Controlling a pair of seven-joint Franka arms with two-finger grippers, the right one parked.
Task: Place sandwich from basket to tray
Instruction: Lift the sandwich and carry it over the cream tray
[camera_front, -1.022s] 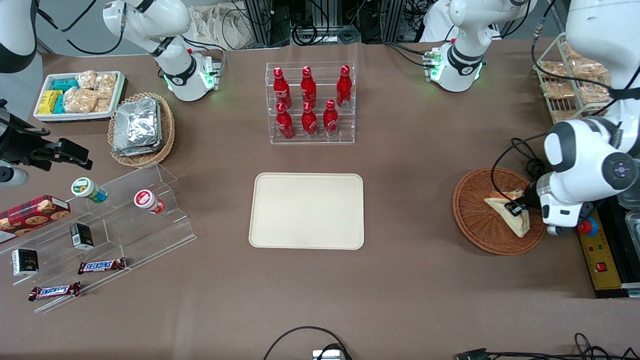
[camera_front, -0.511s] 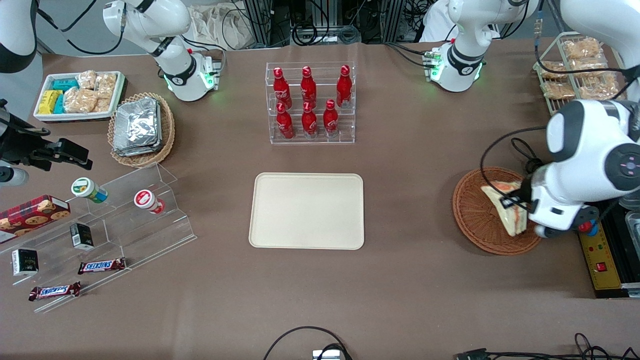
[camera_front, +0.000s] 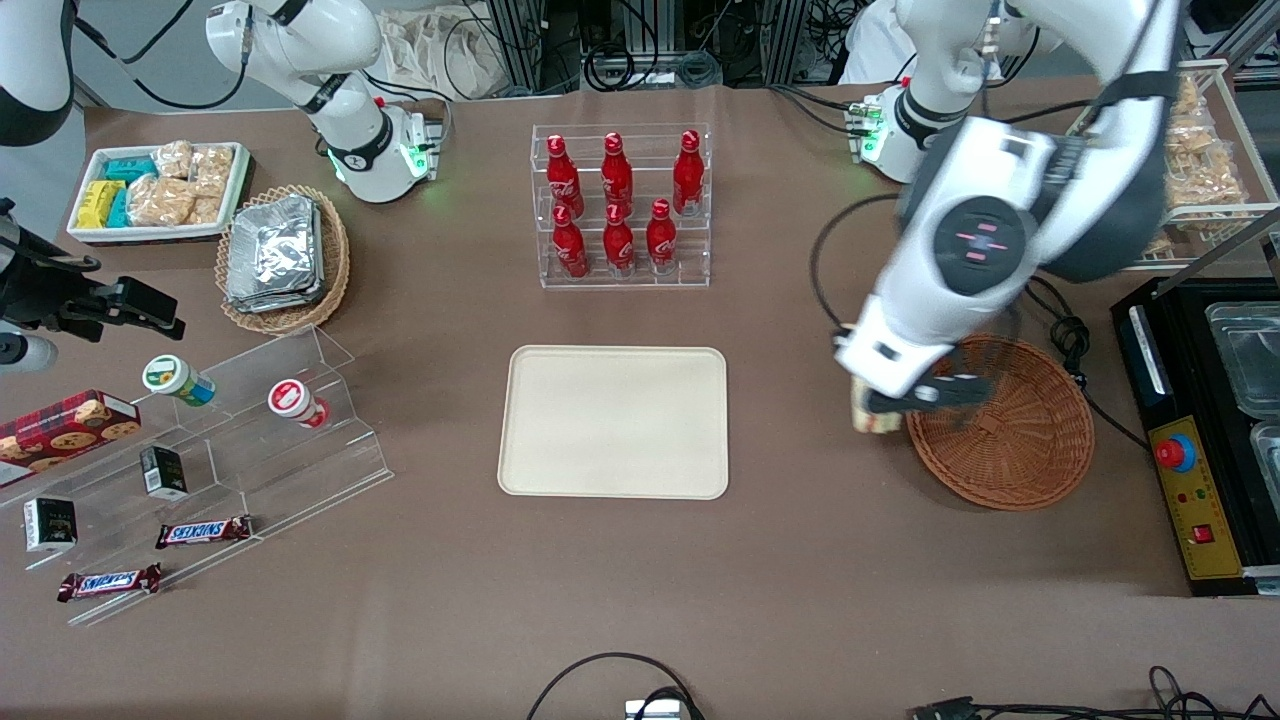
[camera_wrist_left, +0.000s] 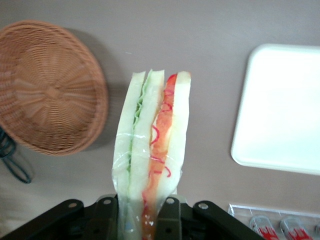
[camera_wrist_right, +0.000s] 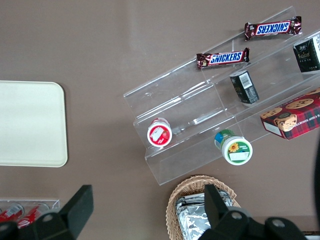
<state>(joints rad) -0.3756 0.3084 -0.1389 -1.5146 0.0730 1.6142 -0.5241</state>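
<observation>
- The gripper (camera_wrist_left: 145, 210) is clamped on the sandwich (camera_wrist_left: 150, 150), held in the air just beside the basket (camera_front: 1010, 425), between it and the tray (camera_front: 613, 421).
- The left wrist view shows the red and green filling edge; from the front the arm hides most of the sandwich.
- Brown table (camera_front: 800, 560); red bottles (camera_front: 618, 205) stand farther back.

End effector (camera_wrist_left: 141, 210) holds sandwich (camera_wrist_left: 150, 150) between basket (camera_front: 1010, 425) and tray (camera_front: 614, 421).

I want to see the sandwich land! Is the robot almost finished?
About halfway. Done: the sandwich is out of the basket, which holds nothing now. In hand: the gripper has its jaws shut on it, above the table between basket and tray. Left: carrying it over the tray and setting it down.
</observation>
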